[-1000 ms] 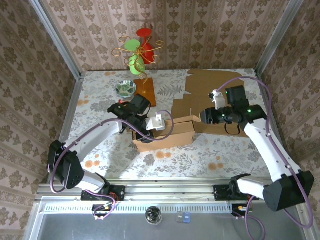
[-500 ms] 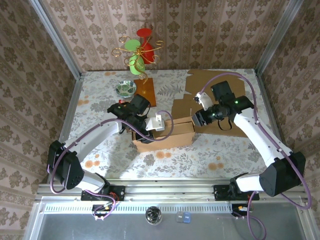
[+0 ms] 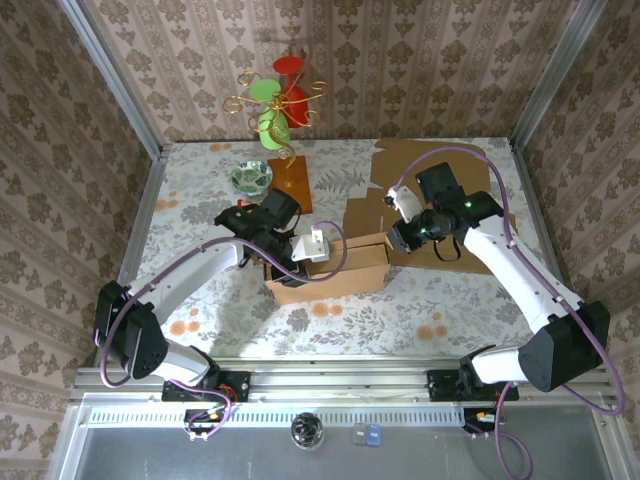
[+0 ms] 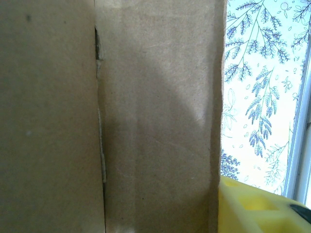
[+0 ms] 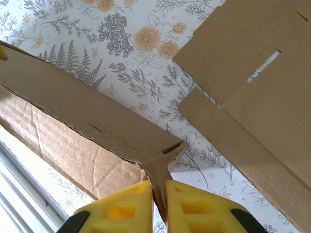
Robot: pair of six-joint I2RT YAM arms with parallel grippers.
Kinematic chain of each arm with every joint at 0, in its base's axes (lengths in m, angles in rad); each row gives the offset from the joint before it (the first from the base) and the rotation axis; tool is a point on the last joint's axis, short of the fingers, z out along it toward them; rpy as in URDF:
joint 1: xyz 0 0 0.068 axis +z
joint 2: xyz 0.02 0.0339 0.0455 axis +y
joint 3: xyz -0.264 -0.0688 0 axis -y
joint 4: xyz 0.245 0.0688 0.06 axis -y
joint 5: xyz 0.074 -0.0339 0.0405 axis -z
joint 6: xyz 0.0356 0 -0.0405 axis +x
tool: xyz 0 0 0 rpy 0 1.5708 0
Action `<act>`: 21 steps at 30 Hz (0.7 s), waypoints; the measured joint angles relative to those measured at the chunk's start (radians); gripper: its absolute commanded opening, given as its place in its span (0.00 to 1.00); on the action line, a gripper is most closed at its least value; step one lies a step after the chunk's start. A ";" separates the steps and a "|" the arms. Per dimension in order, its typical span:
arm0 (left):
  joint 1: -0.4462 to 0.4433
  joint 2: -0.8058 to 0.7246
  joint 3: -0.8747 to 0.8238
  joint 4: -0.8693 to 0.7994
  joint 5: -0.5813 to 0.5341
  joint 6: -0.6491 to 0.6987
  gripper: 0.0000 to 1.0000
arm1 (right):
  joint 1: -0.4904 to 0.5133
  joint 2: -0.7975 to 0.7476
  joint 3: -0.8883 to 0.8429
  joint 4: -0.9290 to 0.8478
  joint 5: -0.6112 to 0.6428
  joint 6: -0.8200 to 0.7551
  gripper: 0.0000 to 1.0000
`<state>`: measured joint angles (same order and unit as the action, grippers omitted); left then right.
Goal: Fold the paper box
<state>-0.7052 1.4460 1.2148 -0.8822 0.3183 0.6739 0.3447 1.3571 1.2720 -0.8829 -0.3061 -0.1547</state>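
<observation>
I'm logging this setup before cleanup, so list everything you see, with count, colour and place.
paper box: 1, brown, table centre, partly folded
flat cardboard: count unclear, brown, far right behind the box
bowl: 1, greenish, far left of centre
board: 1, orange-brown, right of the bowl
wire ornament: 1, gold with red and green cups, far edge
tablecloth: 1, white floral, covering the table
left gripper: 1, black, at the box's left end
right gripper: 1, yellow pads, shut on a box corner flap
</observation>
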 measured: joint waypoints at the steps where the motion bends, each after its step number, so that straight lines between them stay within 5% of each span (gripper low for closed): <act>1: 0.000 0.000 0.000 0.000 0.000 0.000 0.49 | 0.003 0.000 0.001 0.000 0.007 0.000 0.13; 10: 0.000 0.000 0.000 0.000 0.000 0.000 0.48 | 0.037 0.000 0.003 0.007 0.067 0.024 0.00; 21: 0.003 0.000 0.000 0.008 -0.001 -0.027 0.44 | 0.088 -0.033 -0.022 0.034 0.151 0.185 0.00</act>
<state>-0.7017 1.4460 1.2148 -0.8742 0.3172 0.6472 0.4328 1.3239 1.2499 -0.8486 -0.1547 0.0299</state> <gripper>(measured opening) 0.472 0.066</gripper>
